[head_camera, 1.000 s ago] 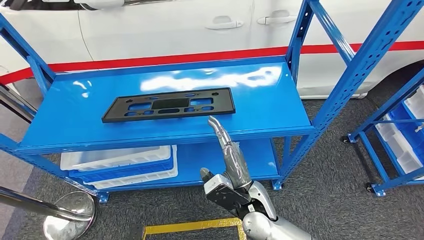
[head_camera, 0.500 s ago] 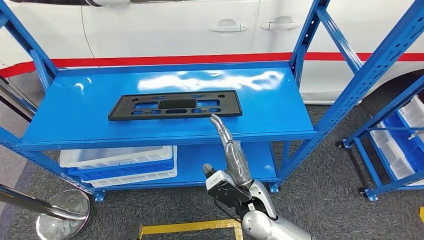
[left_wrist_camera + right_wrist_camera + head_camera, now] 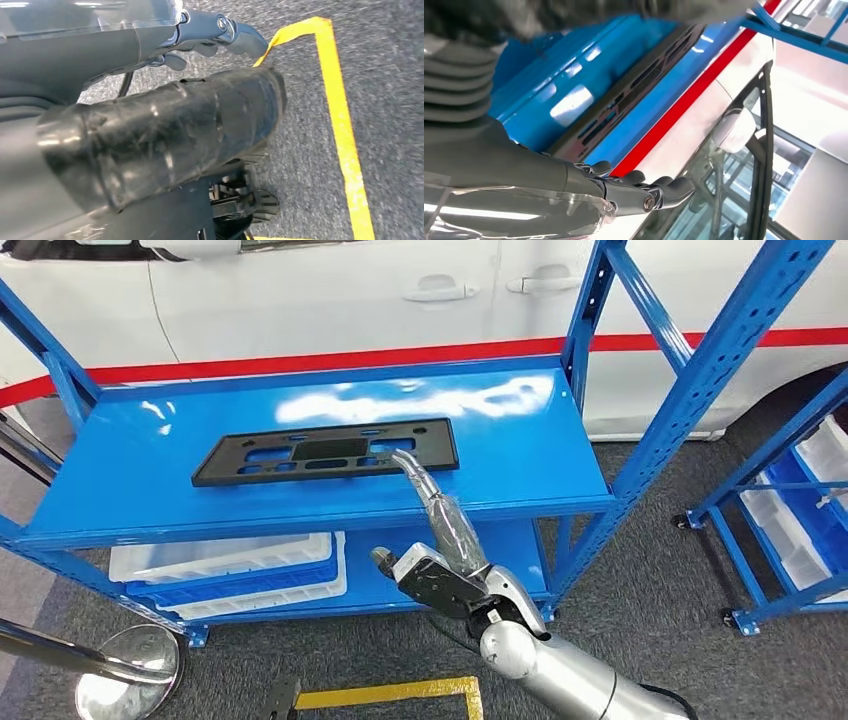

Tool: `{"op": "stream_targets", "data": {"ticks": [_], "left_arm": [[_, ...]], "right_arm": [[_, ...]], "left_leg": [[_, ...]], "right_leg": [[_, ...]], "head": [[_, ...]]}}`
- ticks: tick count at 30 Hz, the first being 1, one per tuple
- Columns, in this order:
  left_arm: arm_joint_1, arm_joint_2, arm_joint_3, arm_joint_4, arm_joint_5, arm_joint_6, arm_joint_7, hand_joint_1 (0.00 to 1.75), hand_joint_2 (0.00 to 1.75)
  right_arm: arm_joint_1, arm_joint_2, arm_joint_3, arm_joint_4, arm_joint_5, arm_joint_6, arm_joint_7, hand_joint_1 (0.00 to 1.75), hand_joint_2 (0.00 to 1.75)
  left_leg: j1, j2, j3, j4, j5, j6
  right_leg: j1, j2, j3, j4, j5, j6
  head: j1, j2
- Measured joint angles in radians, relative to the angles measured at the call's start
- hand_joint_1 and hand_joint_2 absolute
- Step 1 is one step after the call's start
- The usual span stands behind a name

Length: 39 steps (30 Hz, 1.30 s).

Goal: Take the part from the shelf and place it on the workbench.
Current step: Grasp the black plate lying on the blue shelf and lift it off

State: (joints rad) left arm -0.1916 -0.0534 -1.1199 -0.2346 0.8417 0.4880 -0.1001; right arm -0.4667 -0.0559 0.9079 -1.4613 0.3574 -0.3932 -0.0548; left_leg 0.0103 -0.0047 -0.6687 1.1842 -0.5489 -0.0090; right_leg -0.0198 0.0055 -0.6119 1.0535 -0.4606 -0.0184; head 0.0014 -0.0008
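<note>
The part (image 3: 325,451) is a flat black plastic plate with several cut-outs, lying on the top board of the blue shelf (image 3: 510,430). My right hand (image 3: 440,518) reaches up from below with its fingers stretched out, and the fingertips (image 3: 403,457) are at the part's front edge near its right end. It holds nothing. In the right wrist view the part (image 3: 634,90) lies beyond the straight fingers (image 3: 639,192). My left hand (image 3: 165,125) hangs over the grey carpet with its fingers (image 3: 225,30) apart and holds nothing.
A white car with a red stripe (image 3: 300,360) stands right behind the shelf. White and blue bins (image 3: 230,570) sit on the lower board. Another blue rack (image 3: 790,500) stands at the right. A metal stanchion base (image 3: 130,670) and yellow floor tape (image 3: 385,693) lie near my feet.
The whole view has shifted slightly with the camera. My right hand has moved forward and left a little, still at the part's front edge.
</note>
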Motion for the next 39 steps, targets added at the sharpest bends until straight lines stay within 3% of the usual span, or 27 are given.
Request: {"op": "stream_targets", "data": {"ticks": [2,3,4,7,8,11,13,15,17,18,19,21,22,24,27,29,31,33,34,35,37,39], "left_arm": [[-0.003,-0.003,-0.002,0.0,-0.005,-0.002,0.002,0.0,0.0],[-0.003,-0.004,-0.002,0.0,-0.007,-0.003,0.003,0.0,0.0],[-0.004,-0.006,-0.002,0.0,-0.01,-0.004,0.004,0.0,0.0],[-0.011,-0.008,-0.002,0.0,-0.017,-0.005,0.008,0.0,0.0],[-0.014,-0.009,-0.003,0.0,-0.019,-0.005,0.009,0.0,0.0],[-0.018,-0.012,-0.007,0.0,-0.025,-0.005,0.014,0.0,0.0],[-0.019,-0.013,-0.008,0.0,-0.032,-0.005,0.02,0.0,0.0],[-0.023,-0.015,-0.008,-0.001,-0.039,-0.008,0.026,0.0,0.0],[-0.024,-0.017,-0.008,-0.001,-0.045,-0.011,0.034,0.0,0.0],[-0.024,-0.017,-0.008,-0.002,-0.048,-0.012,0.038,0.0,0.0],[-0.023,-0.017,-0.008,-0.002,-0.049,-0.015,0.042,0.0,0.0],[-0.023,-0.017,-0.008,-0.001,-0.051,-0.022,0.044,0.0,0.0],[-0.024,-0.017,-0.008,-0.001,-0.053,-0.026,0.044,0.0,0.0],[-0.025,-0.016,-0.008,-0.001,-0.057,-0.032,0.043,0.0,0.0],[-0.025,-0.016,-0.008,-0.001,-0.063,-0.037,0.045,0.0,0.0],[-0.027,-0.015,-0.008,-0.001,-0.066,-0.037,0.047,0.0,0.0],[-0.028,-0.015,-0.008,-0.001,-0.067,-0.038,0.049,0.0,0.0],[-0.027,-0.015,-0.008,-0.001,-0.07,-0.041,0.053,0.0,0.0],[-0.026,-0.015,-0.009,-0.001,-0.074,-0.042,0.055,0.0,0.0],[-0.027,-0.015,-0.009,-0.001,-0.078,-0.044,0.058,0.0,0.0],[-0.031,-0.015,-0.009,-0.001,-0.087,-0.047,0.065,0.0,0.0],[-0.036,-0.016,-0.01,-0.001,-0.096,-0.051,0.072,0.0,0.0]], "right_arm": [[-0.022,0.006,0.004,0.029,0.0,0.016,0.009,0.0,0.0],[-0.031,0.008,0.006,0.044,0.001,0.02,0.011,0.0,0.0],[-0.04,0.012,0.008,0.059,0.003,0.019,0.012,0.0,0.0],[-0.073,0.025,0.012,0.102,0.026,0.003,0.013,0.0,0.0],[-0.083,0.03,0.014,0.117,0.039,-0.005,0.017,0.0,0.0],[-0.103,0.041,0.021,0.156,0.091,-0.036,0.036,0.0,0.0],[-0.117,0.047,0.024,0.176,0.136,-0.062,0.051,0.0,0.87],[-0.134,0.052,0.027,0.199,0.176,-0.087,0.065,0.0,1.75],[-0.143,0.055,0.029,0.223,0.214,-0.105,0.079,0.0,1.75],[-0.145,0.056,0.031,0.234,0.233,-0.112,0.086,0.0,1.75],[-0.15,0.058,0.032,0.244,0.25,-0.115,0.091,0.0,1.75],[-0.167,0.067,0.035,0.264,0.271,-0.115,0.096,0.0,1.75],[-0.179,0.073,0.036,0.276,0.276,-0.113,0.096,0.0,1.75],[-0.197,0.086,0.038,0.304,0.288,-0.108,0.099,0.0,1.75],[-0.217,0.102,0.043,0.354,0.315,-0.103,0.109,0.0,1.75],[-0.232,0.113,0.045,0.38,0.324,-0.104,0.113,0.0,1.75],[-0.241,0.124,0.046,0.403,0.331,-0.104,0.114,0.0,1.75],[-0.244,0.13,0.049,0.429,0.345,-0.104,0.118,0.0,1.75],[-0.247,0.134,0.052,0.444,0.357,-0.104,0.123,0.0,1.75],[-0.252,0.138,0.056,0.459,0.373,-0.104,0.128,0.0,1.75],[-0.272,0.151,0.063,0.491,0.41,-0.099,0.14,0.0,1.75],[-0.293,0.163,0.069,0.523,0.443,-0.086,0.15,0.0,1.75]], "left_leg": [[0.001,0.0,-0.057,0.112,-0.036,-0.002],[0.0,0.0,-0.066,0.126,-0.029,0.0],[0.0,0.0,-0.057,0.101,-0.004,0.004],[-0.009,0.0,0.028,-0.088,0.086,0.029],[-0.013,-0.001,0.045,-0.128,0.096,0.034],[-0.015,-0.002,0.056,-0.156,0.099,0.041],[-0.009,-0.001,0.064,-0.174,0.107,0.046],[-0.007,0.0,0.069,-0.182,0.111,0.051],[-0.007,0.0,0.068,-0.18,0.11,0.053],[-0.007,-0.001,0.068,-0.179,0.109,0.053],[-0.007,-0.002,0.068,-0.176,0.107,0.052],[-0.006,-0.003,0.067,-0.165,0.1,0.046],[-0.007,-0.003,0.065,-0.157,0.095,0.041],[-0.01,-0.003,0.058,-0.148,0.09,0.03],[-0.01,-0.003,0.054,-0.143,0.087,0.017],[-0.007,-0.002,0.029,-0.088,0.051,0.007],[-0.005,-0.001,-0.028,0.033,-0.006,-0.002],[-0.004,-0.001,-0.075,0.121,-0.028,-0.004],[-0.004,-0.001,-0.076,0.115,-0.011,-0.002],[-0.004,-0.001,-0.057,0.071,0.021,0.001],[-0.008,-0.001,0.005,-0.061,0.085,0.014],[-0.013,-0.003,0.041,-0.14,0.104,0.023]], "right_leg": [[0.004,-0.002,0.0,0.0,-0.001,-0.003],[0.006,-0.002,0.0,0.001,-0.001,-0.003],[0.008,-0.001,0.001,0.001,-0.001,-0.003],[0.013,0.0,0.002,0.001,-0.002,-0.003],[0.013,0.0,0.001,0.0,-0.001,0.0],[0.012,-0.001,-0.002,-0.006,0.002,0.015],[0.012,-0.002,-0.011,0.015,-0.016,0.026],[0.01,-0.002,-0.054,0.109,-0.068,0.034],[0.007,-0.002,-0.11,0.222,-0.109,0.04],[0.006,-0.002,-0.122,0.243,-0.106,0.042],[0.003,-0.002,-0.118,0.229,-0.085,0.043],[-0.002,-0.002,-0.068,0.119,-0.021,0.044],[-0.002,-0.002,-0.041,0.063,-0.002,0.043],[0.001,-0.001,-0.016,0.012,0.004,0.034],[0.003,0.0,-0.016,0.006,0.006,0.015],[-0.001,0.0,-0.014,0.002,0.009,0.004],[0.0,-0.002,-0.013,0.001,0.008,-0.002],[0.002,-0.002,-0.013,0.002,0.007,-0.004],[0.003,-0.002,-0.013,0.002,0.007,-0.005],[0.004,-0.001,-0.012,0.003,0.007,-0.005],[0.006,0.002,-0.011,0.003,0.006,-0.004],[0.008,0.004,-0.013,0.002,0.006,0.003]], "head": [[-0.001,0.0],[-0.001,0.0],[-0.002,0.0],[-0.001,0.0],[-0.001,0.0],[0.0,0.0],[0.002,0.0],[0.004,0.0],[0.005,0.0],[0.006,0.0],[0.007,0.0],[0.007,0.0],[0.007,0.0],[0.006,0.0],[0.004,0.0],[-0.001,0.0],[-0.006,0.0],[-0.007,0.0],[-0.007,0.0],[-0.007,0.0],[-0.007,0.0],[-0.007,0.0]]}}
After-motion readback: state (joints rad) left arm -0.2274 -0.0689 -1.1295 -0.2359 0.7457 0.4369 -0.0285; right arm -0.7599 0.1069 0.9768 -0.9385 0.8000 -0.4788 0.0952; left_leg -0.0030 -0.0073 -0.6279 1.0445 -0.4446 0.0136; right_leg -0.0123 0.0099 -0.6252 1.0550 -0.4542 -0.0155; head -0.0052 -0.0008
